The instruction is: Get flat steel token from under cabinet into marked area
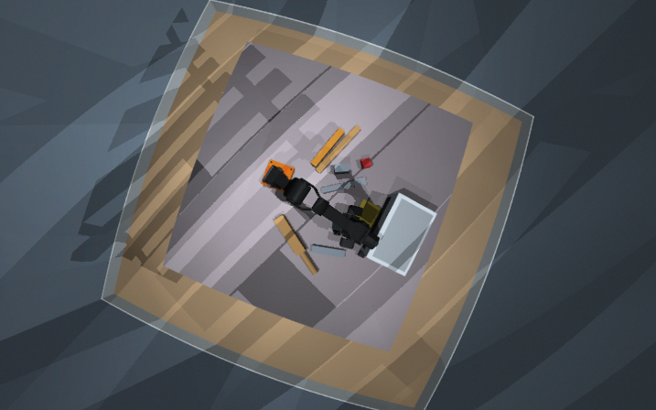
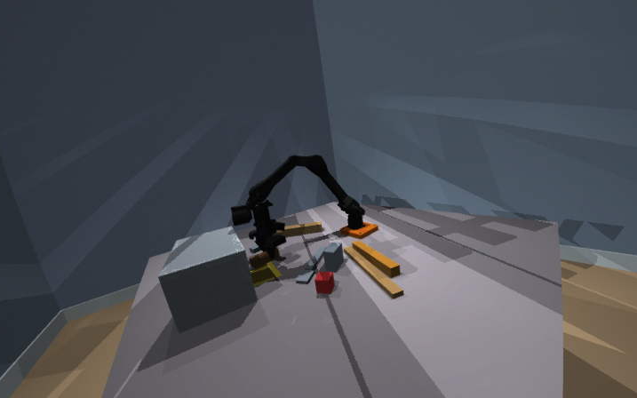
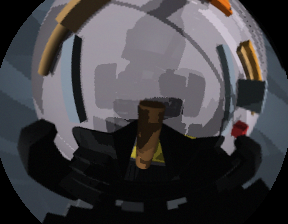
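Wrist view: gripper (image 1: 363, 249) (image 2: 270, 250) (image 3: 148, 123) clamped on brown cylinder (image 2: 262, 258) (image 3: 150, 131); top view hides cylinder beneath arm (image 1: 338, 219) (image 2: 281, 178).

Token not visible, yellow area (image 1: 369, 212) (image 2: 265, 274) (image 3: 139, 152) partly hidden by jaws (image 1: 351, 223) (image 2: 271, 250).

I count: cabinet (image 1: 403, 234) (image 2: 206, 282), one; yellow marked area (image 1: 369, 212) (image 2: 266, 273) (image 3: 141, 153), one; red cube (image 1: 366, 163) (image 2: 324, 282) (image 3: 239, 129), one; grey block (image 1: 341, 169) (image 2: 333, 257) (image 3: 251, 95), one; brown cylinder (image 2: 261, 259) (image 3: 150, 127), one; black arm (image 1: 338, 218) (image 2: 306, 160), one; orange base plate (image 1: 286, 168) (image 2: 370, 229), one. Straight wooden bars (image 1: 327, 147) (image 2: 376, 258), two. Stepped wooden length (image 1: 290, 235) (image 2: 306, 228) (image 3: 85, 12), one or two pieces; I cannot tell. Grey-blue strips (image 1: 328, 250) (image 3: 68, 80): I make out two, one perhaps in two parts.
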`<state>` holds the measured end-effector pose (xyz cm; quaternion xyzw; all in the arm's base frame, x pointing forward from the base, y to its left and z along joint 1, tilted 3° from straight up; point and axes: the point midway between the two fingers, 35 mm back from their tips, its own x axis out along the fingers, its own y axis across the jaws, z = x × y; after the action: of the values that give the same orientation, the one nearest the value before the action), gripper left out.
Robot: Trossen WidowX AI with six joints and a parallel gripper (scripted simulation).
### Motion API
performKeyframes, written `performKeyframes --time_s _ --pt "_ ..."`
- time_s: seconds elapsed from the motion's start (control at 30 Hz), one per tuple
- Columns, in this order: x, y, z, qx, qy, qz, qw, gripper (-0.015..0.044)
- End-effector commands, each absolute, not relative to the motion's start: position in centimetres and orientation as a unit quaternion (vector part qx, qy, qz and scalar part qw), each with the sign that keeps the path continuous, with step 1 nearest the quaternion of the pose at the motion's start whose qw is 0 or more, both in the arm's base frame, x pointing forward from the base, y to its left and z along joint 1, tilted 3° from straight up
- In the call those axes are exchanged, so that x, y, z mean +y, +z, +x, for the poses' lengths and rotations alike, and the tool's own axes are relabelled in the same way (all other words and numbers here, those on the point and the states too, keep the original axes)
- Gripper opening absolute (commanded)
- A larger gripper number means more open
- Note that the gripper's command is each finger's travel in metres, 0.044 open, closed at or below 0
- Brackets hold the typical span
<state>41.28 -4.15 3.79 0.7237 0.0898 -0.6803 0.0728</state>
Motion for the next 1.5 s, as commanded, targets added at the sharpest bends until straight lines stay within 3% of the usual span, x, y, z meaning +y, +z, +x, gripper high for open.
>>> performKeyframes --time_s 0.0,1.47 --pt "-3.3 3.7 41.1 0.094 -0.68 0.723 0.073 0.0" --pt "-3.2 3.5 38.5 0.094 -0.681 0.723 0.073 0.0"
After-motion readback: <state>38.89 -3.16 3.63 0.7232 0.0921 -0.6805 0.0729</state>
